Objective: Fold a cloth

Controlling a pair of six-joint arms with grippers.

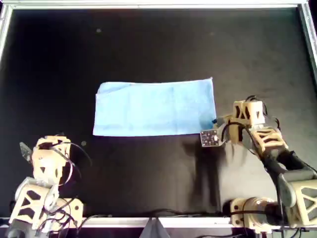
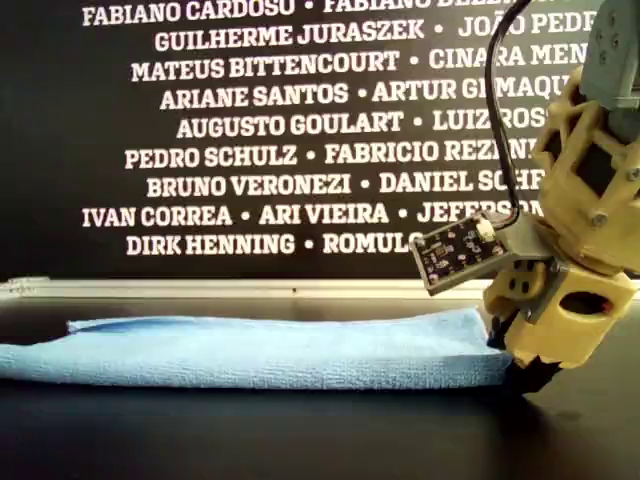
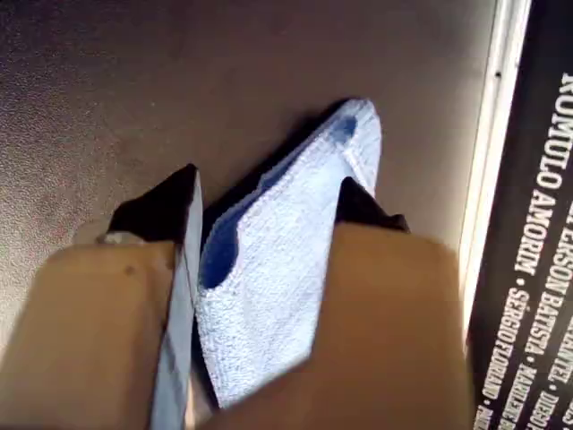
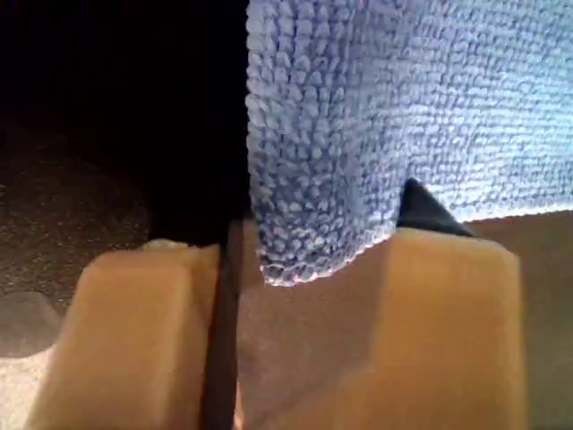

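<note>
The left gripper's (image 3: 269, 193) parted jaws are empty, well away from the cloth (image 1: 153, 109). It lies mid-table (image 1: 148, 44), seemingly folded once. The right gripper's (image 4: 322, 224) open jaws straddle a corner; we judge another fold remains.

We see two arms built from tan, 3D-printed-looking segments with triangular cut-outs along their sides. Thin black cables loop loosely over the joints of both. One arm's claw (image 1: 214, 124) carries a small dark purple circuit board (image 2: 462, 250) dotted with tiny components, fixed on a grey bracket. In the wrist views each claw shows broad tan blocks ending in dark, thin-edged fingers (image 3: 170, 202), black at their tips.
</note>
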